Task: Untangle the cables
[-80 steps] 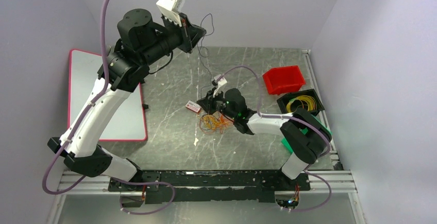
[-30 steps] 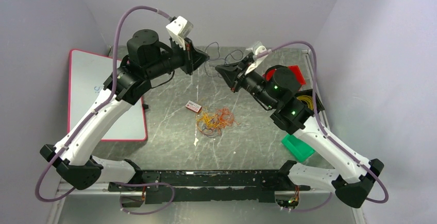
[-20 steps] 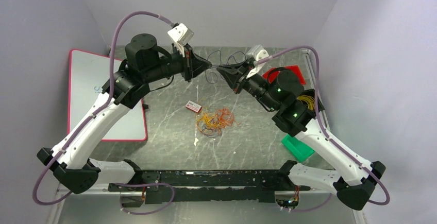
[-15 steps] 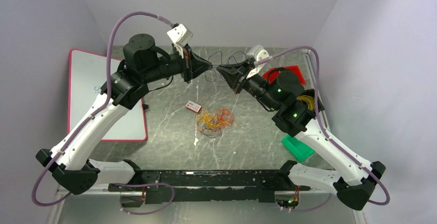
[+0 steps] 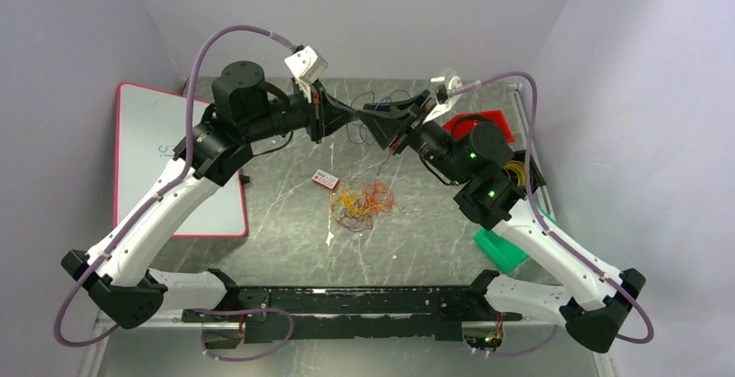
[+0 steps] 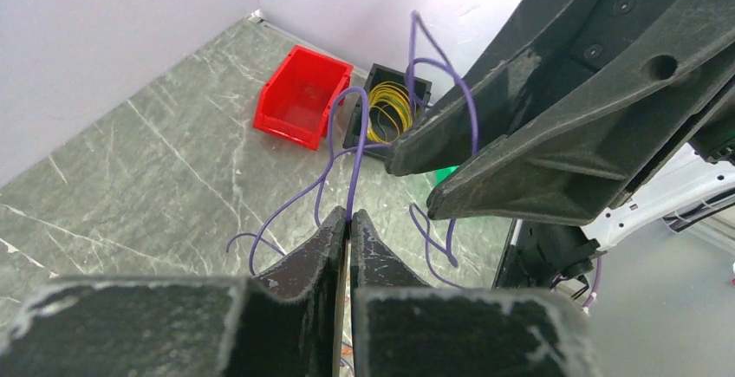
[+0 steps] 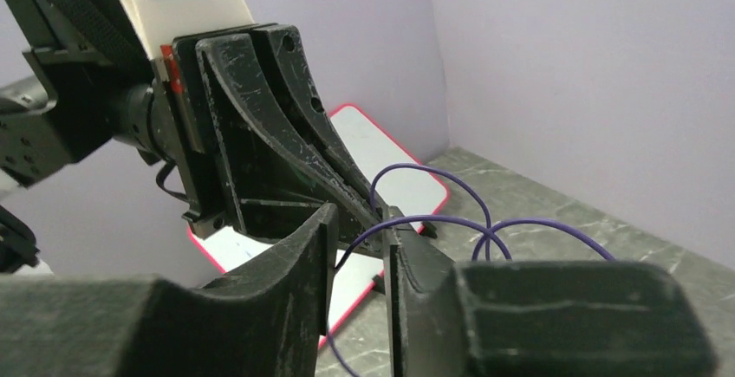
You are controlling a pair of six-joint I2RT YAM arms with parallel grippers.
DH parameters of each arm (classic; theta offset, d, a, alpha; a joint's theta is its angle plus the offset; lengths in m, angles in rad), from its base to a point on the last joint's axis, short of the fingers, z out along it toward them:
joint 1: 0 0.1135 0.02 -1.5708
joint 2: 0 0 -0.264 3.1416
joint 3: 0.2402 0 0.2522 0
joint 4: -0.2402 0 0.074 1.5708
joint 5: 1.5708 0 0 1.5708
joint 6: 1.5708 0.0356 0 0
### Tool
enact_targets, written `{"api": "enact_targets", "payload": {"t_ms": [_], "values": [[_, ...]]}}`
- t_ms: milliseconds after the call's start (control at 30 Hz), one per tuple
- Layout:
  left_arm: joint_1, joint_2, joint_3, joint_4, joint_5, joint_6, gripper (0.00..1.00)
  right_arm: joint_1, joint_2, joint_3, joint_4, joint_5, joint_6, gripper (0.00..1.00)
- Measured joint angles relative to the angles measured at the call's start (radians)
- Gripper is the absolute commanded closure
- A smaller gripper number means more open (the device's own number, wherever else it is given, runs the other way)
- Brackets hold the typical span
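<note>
Top external: thread-thin orange, yellow, red cables (image 5: pixel 362 204) lie tangled at frame centre on veined grey table (image 5: pixel 277 217). Left gripper (image 6: pixel 348 219) clamps a thin looping purple wire (image 6: pixel 356 160); right gripper (image 7: pixel 360 217), matte black, has jaws parted around it.

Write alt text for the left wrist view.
The left claw, shut, pinches a thin purple wire that loops upward. The right claw, slightly open, looms close on the right; behind sit a red bin and a black bin holding yellow wire.
</note>
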Motion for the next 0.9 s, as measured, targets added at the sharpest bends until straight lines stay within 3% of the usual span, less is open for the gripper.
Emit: {"api": "enact_targets", "payload": {"t_ms": [100,233,900], "values": [[0.000,0.000,0.000,0.006,0.000,0.000,0.93,0.000,0.015,0.000,0.015,0.007,0.055,0.58],[0.000,-0.001,-0.003,0.015,0.005,0.000,0.93,0.000,0.035,0.000,0.023,0.027,0.114,0.54],[0.000,-0.006,-0.047,0.036,0.031,-0.001,0.93,0.000,0.128,0.119,-0.061,0.146,0.264,0.55]]}}
